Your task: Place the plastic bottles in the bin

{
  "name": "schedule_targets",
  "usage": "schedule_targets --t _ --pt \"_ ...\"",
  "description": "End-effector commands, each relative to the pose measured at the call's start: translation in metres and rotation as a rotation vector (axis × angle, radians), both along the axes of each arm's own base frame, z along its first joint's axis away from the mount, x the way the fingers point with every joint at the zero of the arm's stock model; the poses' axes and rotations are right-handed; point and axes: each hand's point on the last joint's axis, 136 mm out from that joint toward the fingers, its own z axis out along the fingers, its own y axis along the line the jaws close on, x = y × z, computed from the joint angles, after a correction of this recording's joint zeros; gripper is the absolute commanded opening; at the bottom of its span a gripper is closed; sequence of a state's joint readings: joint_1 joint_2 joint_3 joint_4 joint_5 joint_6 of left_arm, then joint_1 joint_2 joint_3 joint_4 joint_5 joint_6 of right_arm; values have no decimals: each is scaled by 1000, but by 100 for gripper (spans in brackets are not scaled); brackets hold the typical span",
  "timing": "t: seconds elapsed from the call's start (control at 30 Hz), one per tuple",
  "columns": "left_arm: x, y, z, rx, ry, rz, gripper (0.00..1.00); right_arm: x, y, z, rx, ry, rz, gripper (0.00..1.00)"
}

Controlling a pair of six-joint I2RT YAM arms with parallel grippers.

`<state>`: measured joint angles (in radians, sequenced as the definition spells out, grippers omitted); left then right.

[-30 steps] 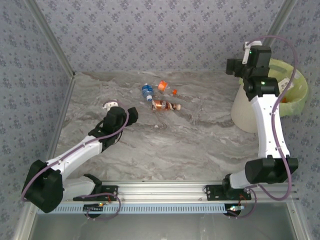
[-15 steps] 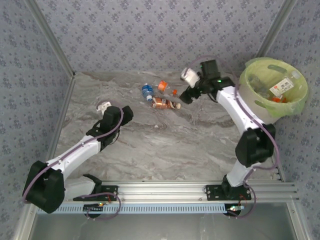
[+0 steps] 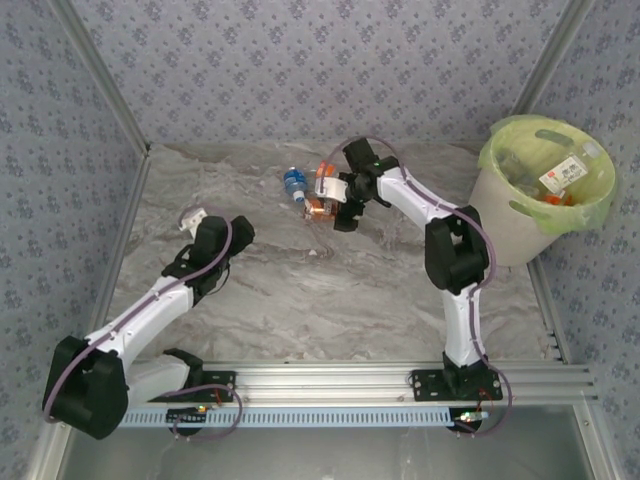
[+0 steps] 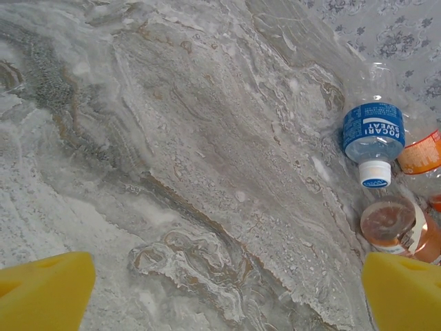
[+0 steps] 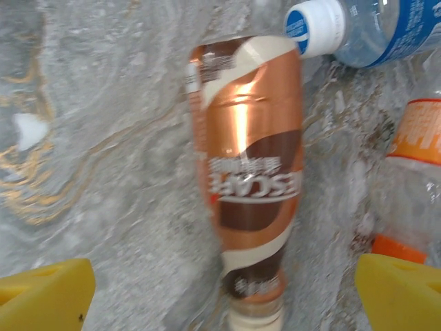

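The left hand (image 4: pixel 224 300) hangs spread wide over bare table (image 4: pixel 172 138), apart from the bottles, and threatens nothing. Mid-table the right hand (image 5: pixel 224 296), spread and holding nothing, straddles the copper coffee bottle (image 5: pixel 248 179) lying flat; one pad sits just beside the orange-labelled bottle (image 5: pixel 417 158) (the blue-labelled bottle (image 5: pixel 375 24) crowds the other end), so closing may catch a neighbour or squirt the slick body sideways. The bin (image 3: pixel 500 225) stands well apart at far right, so a weak pinch could drop it on the way.
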<state>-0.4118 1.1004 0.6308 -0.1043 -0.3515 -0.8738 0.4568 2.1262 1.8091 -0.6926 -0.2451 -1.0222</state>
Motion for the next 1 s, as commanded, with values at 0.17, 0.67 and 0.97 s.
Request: schedule_targets --t 0.17,0.67,0.97 --pt "-10 10 2 -12 -3 28 99 21 28 -29 -10 -7 94 96" --pt "-11 2 1 -25 -17 -37 99 12 44 -54 -22 19 101 61" --pt "-7 -1 -2 -40 -22 -42 99 -8 24 13 97 -75 12 45"
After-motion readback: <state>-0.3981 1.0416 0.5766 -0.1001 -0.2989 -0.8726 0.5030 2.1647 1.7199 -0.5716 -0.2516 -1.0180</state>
